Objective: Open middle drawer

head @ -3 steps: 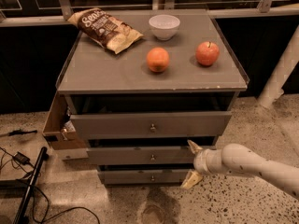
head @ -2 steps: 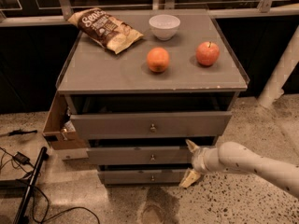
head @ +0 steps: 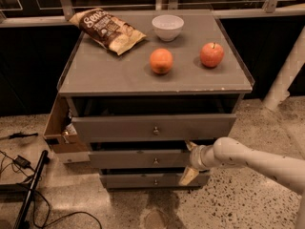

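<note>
The middle drawer [head: 138, 159] is a long, low grey front with a small round knob [head: 156, 161], below the wider top drawer [head: 152, 127], which stands pulled out a little. The narrowest drawer [head: 143, 180] is at the bottom. My gripper [head: 189, 162], on a white arm [head: 248, 159] coming in from the right, is at the right end of the middle drawer front. It is open, with one fingertip [head: 190, 146] above and one [head: 187, 177] below that end. It covers the drawer's right edge.
On the cabinet top [head: 109, 73] lie a chip bag [head: 107, 28], a white bowl [head: 167, 26], an orange [head: 161, 61] and an apple [head: 212, 55]. An open cardboard box stands on the floor at the cabinet's left. Cables and a black pole [head: 31, 187] lie on the floor at left. A white post [head: 286, 75] stands at right.
My gripper has shifted slightly left, closer onto the right end of the middle drawer. The drawers and the things on top have not moved.
</note>
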Robot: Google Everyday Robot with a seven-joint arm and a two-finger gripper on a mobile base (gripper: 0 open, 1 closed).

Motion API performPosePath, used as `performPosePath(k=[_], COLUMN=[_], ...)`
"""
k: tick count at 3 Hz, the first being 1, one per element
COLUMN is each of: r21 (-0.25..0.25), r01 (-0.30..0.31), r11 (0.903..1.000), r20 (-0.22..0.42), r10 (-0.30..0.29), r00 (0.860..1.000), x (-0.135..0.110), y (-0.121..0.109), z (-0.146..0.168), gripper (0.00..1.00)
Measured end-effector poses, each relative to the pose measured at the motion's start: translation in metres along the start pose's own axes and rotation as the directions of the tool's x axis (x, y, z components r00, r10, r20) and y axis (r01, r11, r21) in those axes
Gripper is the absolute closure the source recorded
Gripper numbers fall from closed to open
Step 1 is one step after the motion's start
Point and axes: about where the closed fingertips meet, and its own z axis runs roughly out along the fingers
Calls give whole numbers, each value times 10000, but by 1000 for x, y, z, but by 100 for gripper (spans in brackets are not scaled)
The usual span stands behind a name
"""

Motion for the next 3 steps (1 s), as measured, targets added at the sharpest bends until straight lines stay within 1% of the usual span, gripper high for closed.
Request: performPosePath(k=[1, 3], r21=[-261, -684], r01=[-9, -105], r11=[9997, 9976], r20=[-372, -500], r10=[-1, 71], r00=[9993, 9987], x=[9, 6], y=[-14, -9], z=[25, 30], gripper=[0, 0])
